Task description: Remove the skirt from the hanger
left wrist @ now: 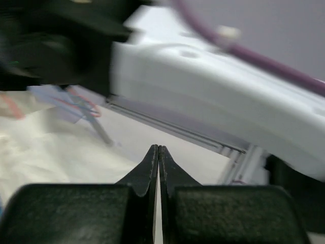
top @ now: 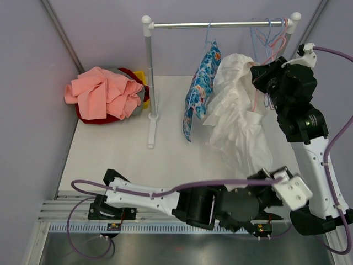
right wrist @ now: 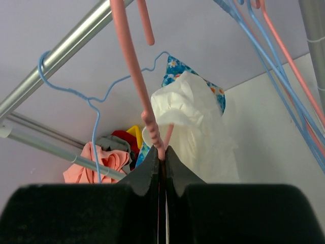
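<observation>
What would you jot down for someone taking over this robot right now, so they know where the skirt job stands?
Right gripper: shut on the pink hanger, up by the rail.
Left gripper: shut, with nothing visible between its fingers; it sits high, beside the white skirt.
Skirt: on the pink hanger, hanging next to the blue floral garment.
Done: the hanger is gripped.
Left: the skirt is not off yet. The left gripper probably needs to reopen and take hold of the fabric to pull it free.
</observation>
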